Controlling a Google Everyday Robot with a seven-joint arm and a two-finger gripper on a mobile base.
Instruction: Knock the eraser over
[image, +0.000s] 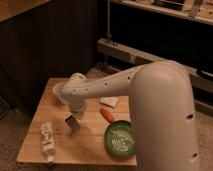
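The eraser (72, 123), a small dark block with a lighter grey face, stands slightly tilted on the wooden table (90, 137), left of centre. My gripper (77, 111) hangs at the end of the white arm, directly above and just behind the eraser, very close to its top. The wrist housing hides the gripper's tip, so I cannot tell whether it touches the eraser.
A white labelled bottle (47, 140) lies near the front left edge. A green bowl (120, 139) sits at front right, with an orange object (106, 115) behind it and a pale flat block (110, 102) further back. Dark shelving stands behind the table.
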